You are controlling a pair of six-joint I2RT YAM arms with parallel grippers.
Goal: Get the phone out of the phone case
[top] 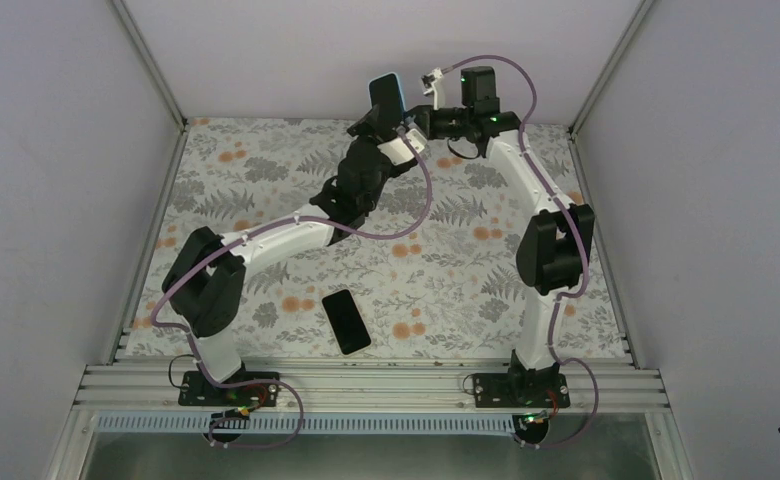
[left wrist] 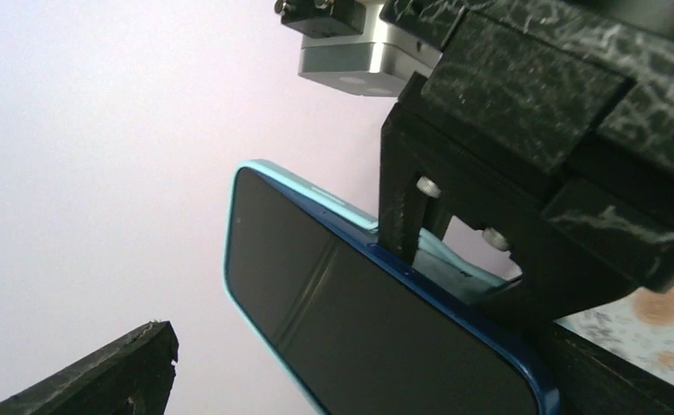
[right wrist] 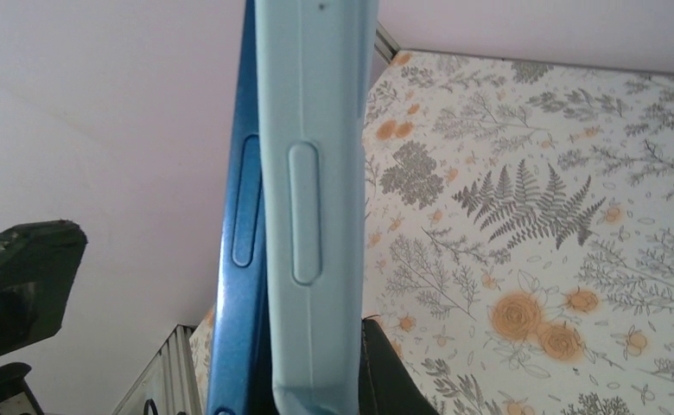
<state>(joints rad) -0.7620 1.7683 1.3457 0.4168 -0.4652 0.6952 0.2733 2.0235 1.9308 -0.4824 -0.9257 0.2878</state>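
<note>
The phone (top: 387, 97), dark-screened with a blue frame, sits in a light blue case and is held upright in the air at the back centre. In the left wrist view the case (left wrist: 454, 264) is peeled away from the phone (left wrist: 359, 320) along one side. The right wrist view shows the blue phone edge (right wrist: 238, 216) split from the case wall (right wrist: 316, 173). My right gripper (top: 414, 112) is shut on the case wall, one finger (left wrist: 400, 216) against the phone's edge. My left gripper (top: 378, 125) stands open around the phone; its left finger (left wrist: 109, 367) is apart from the screen.
A second black phone (top: 346, 320) lies flat on the floral table cover (top: 446, 270) near the front edge, between the two arm bases. White walls close in the back and both sides.
</note>
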